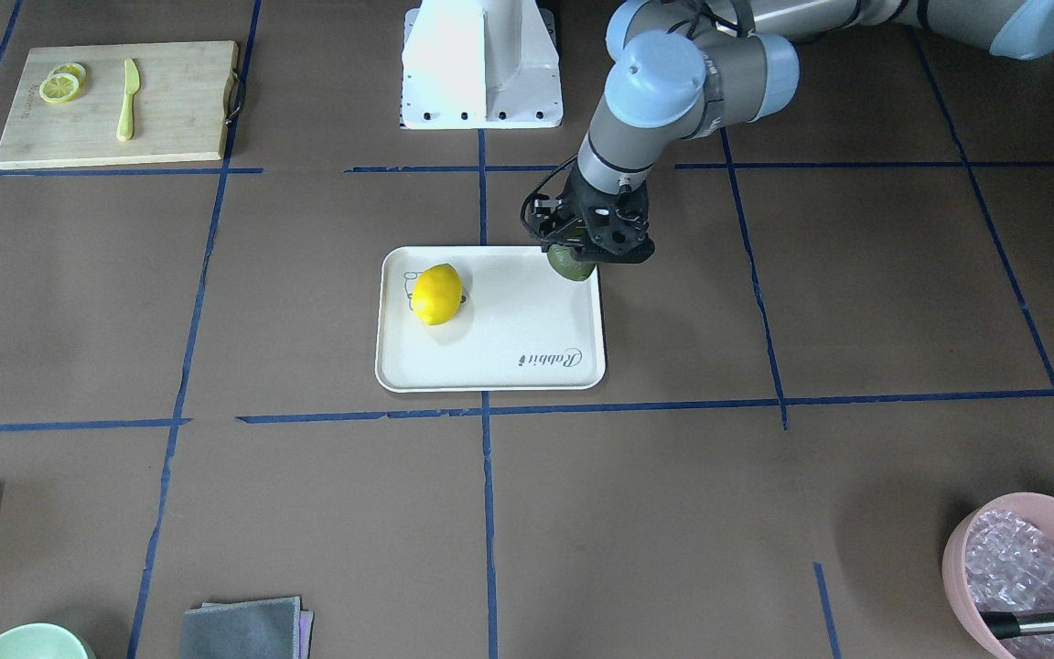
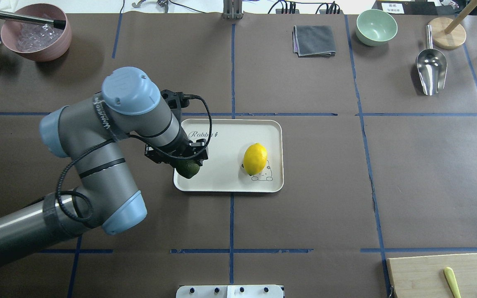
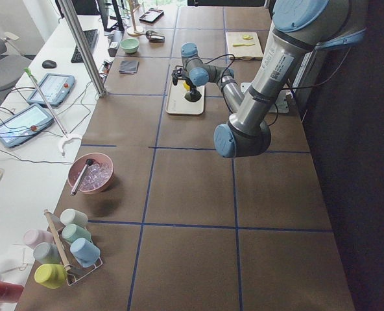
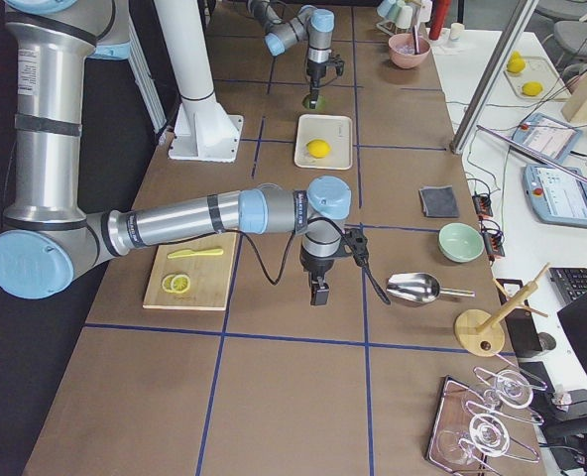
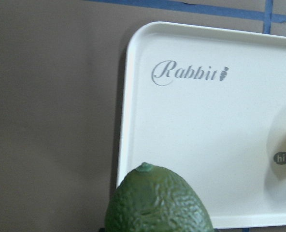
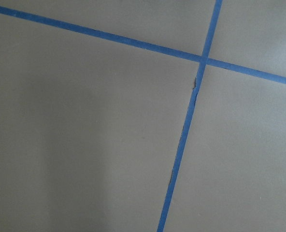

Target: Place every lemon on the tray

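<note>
The cream tray [image 1: 509, 361] lies mid-table, and the yellow lemon [image 1: 436, 294] rests on it near the bear drawing. My left gripper [image 1: 575, 254] is shut on the dark green avocado [image 1: 571, 268] and holds it over the tray's corner nearest the robot, on its left side. In the overhead view that avocado [image 2: 189, 169] sits under the gripper [image 2: 185, 164] at the tray's [image 2: 222, 178] near left corner. The left wrist view shows the green avocado [image 5: 157, 203] over the tray's edge [image 5: 128, 96]. My right gripper [image 4: 318, 291] shows only in the exterior right view, low over bare table; I cannot tell if it is open.
A bamboo cutting board [image 1: 170, 119] with lemon slices [image 1: 60, 87] and a yellow knife [image 1: 128, 99] lies at the robot's right. A pink bowl [image 1: 971, 558], grey cloth [image 1: 243, 627], green bowl [image 1: 33, 641] and metal scoop [image 2: 431, 70] line the far edge.
</note>
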{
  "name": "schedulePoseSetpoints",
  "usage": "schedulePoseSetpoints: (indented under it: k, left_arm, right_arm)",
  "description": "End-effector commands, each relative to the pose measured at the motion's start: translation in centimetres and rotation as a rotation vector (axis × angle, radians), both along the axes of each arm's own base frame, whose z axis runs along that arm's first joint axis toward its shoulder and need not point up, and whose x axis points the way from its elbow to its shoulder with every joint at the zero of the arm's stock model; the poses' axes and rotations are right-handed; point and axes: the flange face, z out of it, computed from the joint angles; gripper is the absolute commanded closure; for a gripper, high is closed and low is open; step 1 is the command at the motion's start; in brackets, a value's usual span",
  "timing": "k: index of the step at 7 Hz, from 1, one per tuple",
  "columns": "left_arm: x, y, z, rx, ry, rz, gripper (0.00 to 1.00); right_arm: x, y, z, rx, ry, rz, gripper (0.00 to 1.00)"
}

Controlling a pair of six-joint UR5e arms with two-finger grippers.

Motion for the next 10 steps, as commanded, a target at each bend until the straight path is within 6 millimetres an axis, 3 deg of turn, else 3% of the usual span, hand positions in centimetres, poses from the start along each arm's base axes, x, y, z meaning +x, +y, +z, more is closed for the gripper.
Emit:
schedulePoseSetpoints:
  k: [1, 4, 6, 7, 8, 9, 10]
  left_arm:
    - [4.1, -1.4, 0.6, -0.009, -0.042, -0.003, 1.00]
    - [6.2, -2.2, 0.4, 0.008, -0.029, 0.007, 1.00]
    - [6.7, -2.6, -0.2, 0.010, -0.030, 0.009, 0.91]
    - [6.7, -2.6, -0.2, 0.012, -0.029, 0.008, 0.73]
    - [6.7, -2.6, -0.1, 0.009, -0.032, 0.007, 0.44]
    - [6.7, -2.6, -0.1, 0.010, -0.032, 0.008, 0.29]
    - [6.8, -2.6, 0.1, 0.008, -0.036, 0.008, 0.22]
  right_arm:
    - [0.3, -0.1, 1.9, -0.020, 0.001, -0.013, 0.00]
    - [0.2, -0.3, 1.7, -0.017, -0.001, -0.012, 0.00]
    - [0.2, -0.2, 1.7, -0.017, -0.003, -0.012, 0.00]
    - [0.2, -0.3, 1.6, -0.015, -0.003, -0.010, 0.00]
    - [0.2, -0.2, 1.7, -0.018, -0.002, -0.010, 0.00]
    - [0.2, -0.2, 1.6, -0.016, -0.003, -0.012, 0.00]
    - [0.2, -0.3, 1.6, -0.016, -0.003, -0.012, 0.00]
